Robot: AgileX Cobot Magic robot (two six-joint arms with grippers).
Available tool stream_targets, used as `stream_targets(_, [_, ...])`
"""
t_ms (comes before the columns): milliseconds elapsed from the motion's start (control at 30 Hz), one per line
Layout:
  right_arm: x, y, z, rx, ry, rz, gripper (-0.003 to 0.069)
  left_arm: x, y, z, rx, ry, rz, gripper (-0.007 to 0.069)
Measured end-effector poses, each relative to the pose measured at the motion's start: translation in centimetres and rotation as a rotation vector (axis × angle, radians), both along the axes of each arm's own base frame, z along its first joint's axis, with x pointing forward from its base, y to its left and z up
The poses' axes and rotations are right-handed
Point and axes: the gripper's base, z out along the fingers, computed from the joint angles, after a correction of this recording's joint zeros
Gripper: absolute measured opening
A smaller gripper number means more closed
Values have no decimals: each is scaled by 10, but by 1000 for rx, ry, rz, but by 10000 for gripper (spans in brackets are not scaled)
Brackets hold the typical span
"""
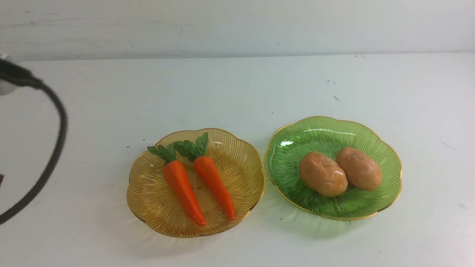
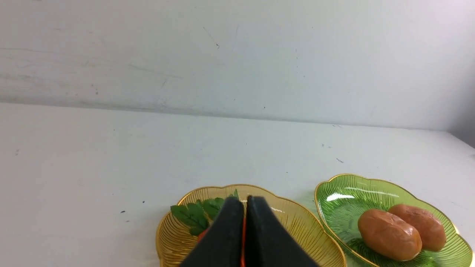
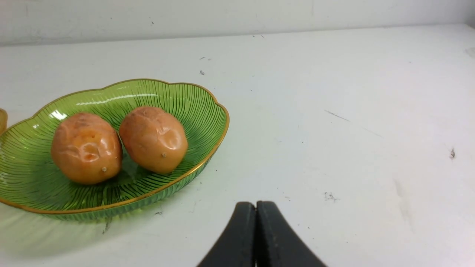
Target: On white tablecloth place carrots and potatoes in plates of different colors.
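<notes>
Your counter, under the white tablecloth (image 1: 237, 92), carries both plates side by side, near each other but apart. The amber plate (image 1: 237, 155) sits on your left and holds two carrots: left carrot (image 1: 183, 191) and right carrot (image 1: 214, 181), lying parallel, green tops pointing away from you. The green plate (image 1: 297, 148) on your right holds two potatoes, left potato (image 1: 323, 173) and right potato (image 1: 359, 168), touching each other. Your left pincer (image 2: 245, 207) hangs short of the amber plate, jaws pressed together, gripping nothing. Your right pincer (image 3: 256, 213) hovers over bare cloth beside the green plate, jaws likewise closed and empty. A black cable (image 1: 55, 148) loops at far left.
</notes>
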Motion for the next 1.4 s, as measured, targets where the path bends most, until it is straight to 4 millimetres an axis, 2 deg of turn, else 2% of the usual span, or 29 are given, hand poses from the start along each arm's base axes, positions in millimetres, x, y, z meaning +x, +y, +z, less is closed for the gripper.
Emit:
stream_targets(367, [0, 0, 0, 0, 0, 0, -15, 0, 1, -9, 24, 70, 11, -3])
stream_targets(600, [0, 0, 0, 0, 0, 0, -15, 3, -2, -40, 208, 128, -33, -3])
stream_targets(733, [0, 0, 0, 0, 0, 0, -15, 2, -3, -60, 248, 136, -29, -3])
stream_targets(933, [0, 0, 0, 0, 0, 0, -15, 3, 6, -101, 289, 99, 165, -3])
stream_targets(1133, [0, 0, 0, 0, 0, 0, -15, 2, 12, -126, 328, 133, 258, -3])
stream_targets(1400, [0, 0, 0, 0, 0, 0, -15, 1, 15, -130, 311, 172, 287, -3])
